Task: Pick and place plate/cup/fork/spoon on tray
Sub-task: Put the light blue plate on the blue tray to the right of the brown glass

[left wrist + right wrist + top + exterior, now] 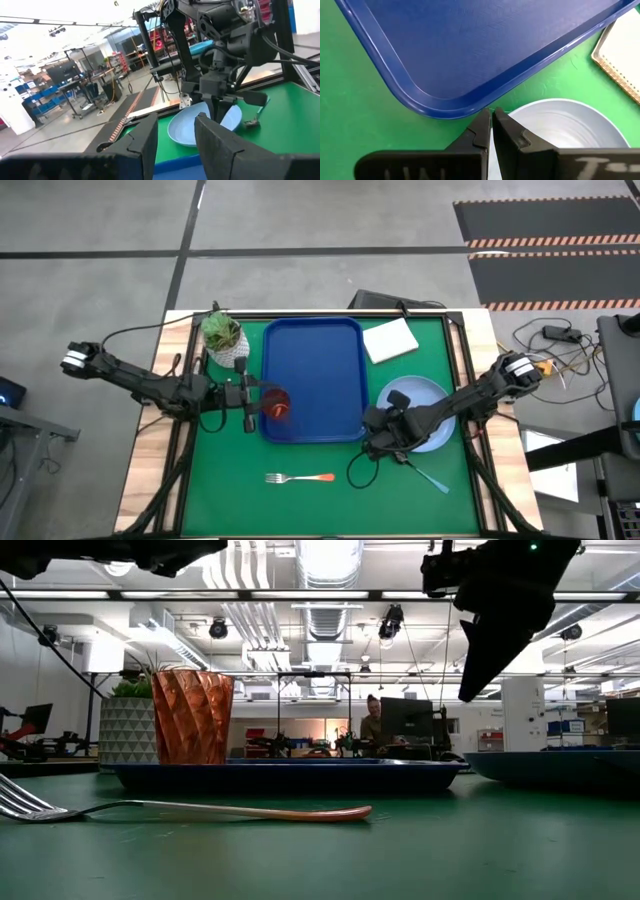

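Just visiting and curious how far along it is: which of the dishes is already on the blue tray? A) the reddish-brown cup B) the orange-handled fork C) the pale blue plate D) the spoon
A: the cup stands on the tray near its left rim, while the plate, fork and spoon lie on the green mat.

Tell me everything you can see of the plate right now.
The plate is round, pale light blue, smooth and glossy, with a shallow rim. It lies flat on the green mat, right of the tray and apart from it. The right gripper, shut, hovers near the rim nearest the tray's corner. Its arm crosses over the plate. The spoon lies just beyond its edge.
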`<state>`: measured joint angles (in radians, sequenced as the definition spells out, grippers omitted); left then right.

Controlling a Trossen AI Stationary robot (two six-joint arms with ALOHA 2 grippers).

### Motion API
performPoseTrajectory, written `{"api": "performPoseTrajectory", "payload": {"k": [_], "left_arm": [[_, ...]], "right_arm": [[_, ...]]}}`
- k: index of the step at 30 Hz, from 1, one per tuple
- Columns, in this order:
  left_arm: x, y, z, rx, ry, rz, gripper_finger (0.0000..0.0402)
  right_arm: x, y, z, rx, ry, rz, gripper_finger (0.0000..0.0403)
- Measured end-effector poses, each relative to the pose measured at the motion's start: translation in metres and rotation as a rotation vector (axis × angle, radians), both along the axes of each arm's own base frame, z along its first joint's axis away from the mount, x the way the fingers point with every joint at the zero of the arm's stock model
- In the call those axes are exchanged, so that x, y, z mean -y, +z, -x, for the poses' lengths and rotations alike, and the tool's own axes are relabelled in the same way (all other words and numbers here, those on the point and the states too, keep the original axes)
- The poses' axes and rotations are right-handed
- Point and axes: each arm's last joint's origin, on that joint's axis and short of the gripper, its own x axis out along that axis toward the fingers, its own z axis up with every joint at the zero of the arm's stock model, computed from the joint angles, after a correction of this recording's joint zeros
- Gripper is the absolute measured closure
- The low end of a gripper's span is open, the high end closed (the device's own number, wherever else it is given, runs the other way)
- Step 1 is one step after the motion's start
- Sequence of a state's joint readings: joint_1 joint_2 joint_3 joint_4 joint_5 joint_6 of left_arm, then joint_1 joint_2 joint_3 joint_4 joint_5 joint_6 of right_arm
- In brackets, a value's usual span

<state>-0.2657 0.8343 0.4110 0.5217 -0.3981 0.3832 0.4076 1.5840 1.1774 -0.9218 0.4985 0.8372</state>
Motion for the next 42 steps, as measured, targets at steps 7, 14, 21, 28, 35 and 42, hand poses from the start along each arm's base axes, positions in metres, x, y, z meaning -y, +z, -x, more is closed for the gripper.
{"api": "performPoseTrajectory", "payload": {"k": [7, 14, 21, 28, 35, 42], "left_arm": [[0.000, 0.003, 0.000, 0.028, 0.000, 0.008, 0.0292], [-0.001, 0.005, 0.000, 0.052, 0.002, 0.018, 0.0292], [-0.001, 0.015, 0.002, 0.140, 0.008, 0.019, 0.0292], [-0.001, 0.014, 0.002, 0.142, 0.007, 0.023, 0.0292], [-0.001, 0.009, 0.002, 0.108, 0.001, 0.048, 0.0292], [-0.001, 0.008, 0.001, 0.106, -0.002, 0.065, 0.0292]], "right_arm": [[-0.002, 0.005, -0.006, 0.046, 0.000, -0.021, 0.0394], [-0.005, 0.008, -0.011, 0.098, 0.001, -0.052, 0.0394], [-0.006, 0.007, -0.011, 0.077, -0.075, -0.209, 0.0393], [-0.006, 0.006, -0.011, 0.066, -0.089, -0.248, 0.0337], [-0.007, 0.004, -0.008, -0.034, 0.171, -0.148, 0.0262], [-0.007, -0.011, 0.005, -0.097, 0.211, -0.090, 0.0229]]}}
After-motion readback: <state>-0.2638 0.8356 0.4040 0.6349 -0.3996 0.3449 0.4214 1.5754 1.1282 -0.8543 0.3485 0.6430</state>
